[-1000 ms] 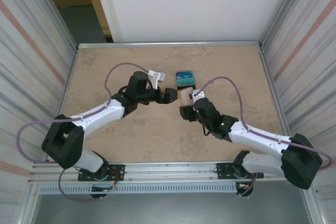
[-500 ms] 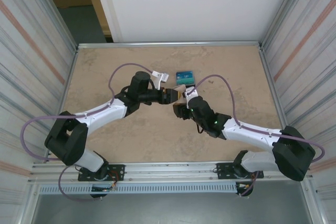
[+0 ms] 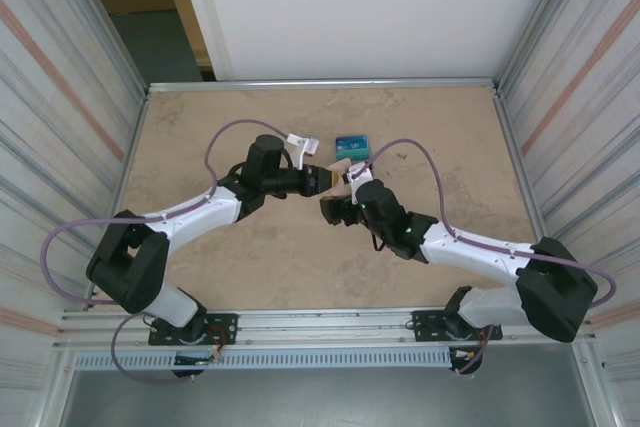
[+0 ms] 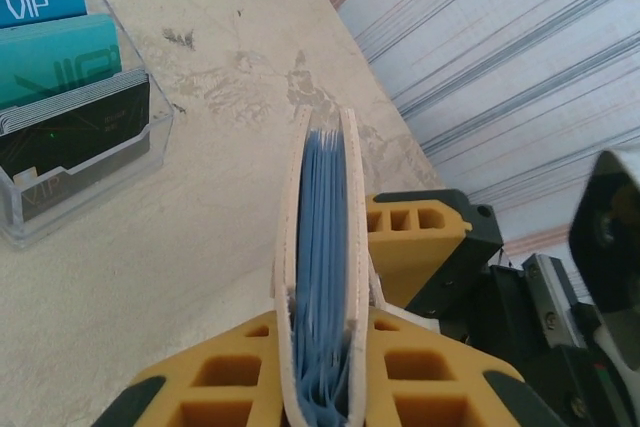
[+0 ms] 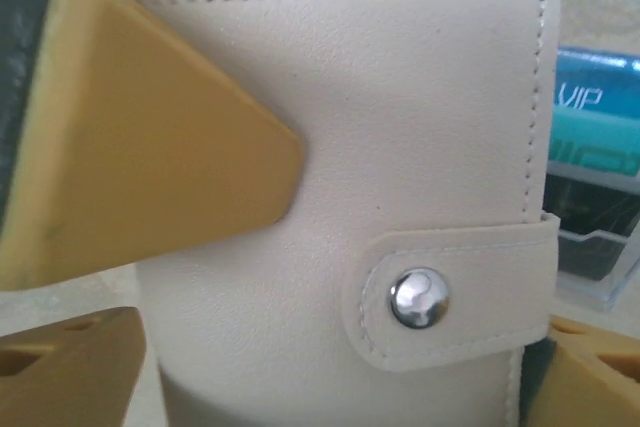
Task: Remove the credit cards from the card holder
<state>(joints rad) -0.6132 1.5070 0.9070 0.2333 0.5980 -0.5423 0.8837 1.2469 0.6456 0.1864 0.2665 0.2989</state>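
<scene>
My left gripper [image 3: 322, 180] is shut on a cream card holder [image 3: 342, 169], held edge-up off the table. In the left wrist view the gripper [image 4: 322, 337] pinches the holder's cream covers [image 4: 297, 207], with blue leaves [image 4: 325, 247] packed between them. In the right wrist view the holder [image 5: 340, 147] is closed by a strap with a metal snap [image 5: 419, 298]. My right gripper [image 3: 333, 209] is open, with a yellow finger [image 5: 70, 372] on either side of the holder's lower end. Teal and blue credit cards [image 4: 55, 42] stand in a clear box [image 3: 352, 145].
The clear box [image 4: 90, 182] sits on the tan table just behind the holder, and its cards [image 5: 595, 137] show past the holder's right edge. The left gripper's yellow finger [image 5: 150, 147] lies across the holder's face. Corrugated walls [image 3: 70, 107] enclose the table on both sides.
My right gripper has moved left and forward and opened to let go of the card holder. The left gripper has closed on the holder.
</scene>
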